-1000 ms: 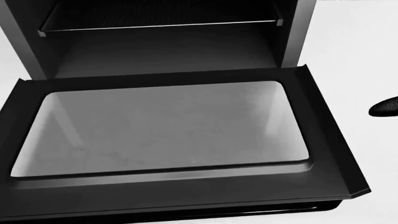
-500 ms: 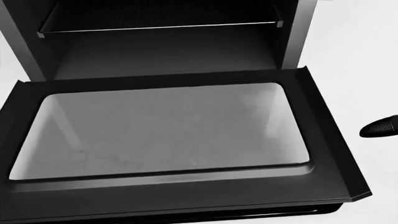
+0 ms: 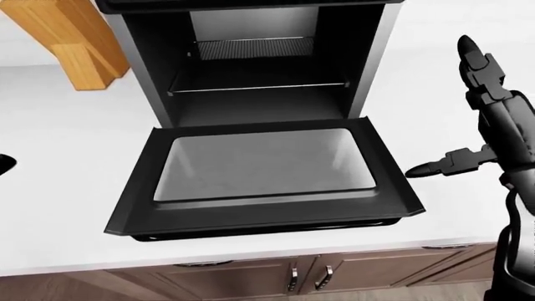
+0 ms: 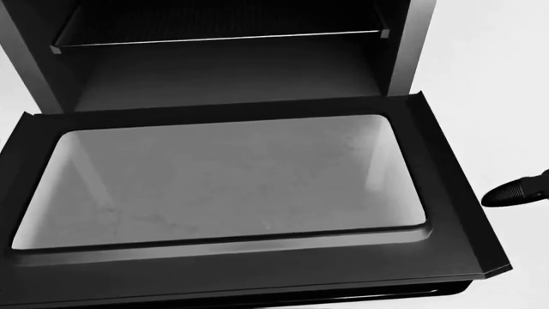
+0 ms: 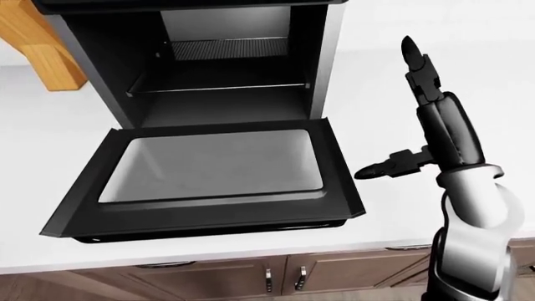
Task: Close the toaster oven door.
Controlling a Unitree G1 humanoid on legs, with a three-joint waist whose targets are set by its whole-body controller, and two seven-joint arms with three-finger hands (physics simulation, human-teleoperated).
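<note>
Toaster oven [image 3: 251, 63]: black box set toward the top of the eye views on the white bench [image 3: 58, 157]; cavity open, one wire rack [image 3: 255, 88] across it.

Door [image 3: 263, 182]: the task's thing. Dropped fully down, lying about flat over the bench, hinged at the cavity's lower lip. Grey glass pane [image 3: 263, 164] in a black frame; the free edge points toward the robot.

Handle [image 3: 268, 227]: only a thin dark bar shows under the free edge; its shape is hard to read.

Right hand [image 5: 422, 125]: raised just beside the door's right edge, not touching it. Fingers [image 5: 414, 53] spread apart and holding nothing; one points up, another [image 5: 376, 169] juts sideways toward the door's corner.

Left hand [image 3: 3, 164]: only a dark tip at the left border of the left-eye view; I cannot tell how its fingers stand.

Step in hand, as I judge it: bringing the right hand to the door for the lift.

How to do it well: get the fingers under the free edge near the right corner, or under the handle bar, rather than pressing on the glass. Push up and away in an arc about the hinge. Follow through until the door meets the box; a short push may let it fall open.

Risk: a lift at one corner may slip off the thin rim.

Also present: wooden block [image 3: 71, 37] at top left; cabinet doors [image 3: 309, 276] below the bench.
</note>
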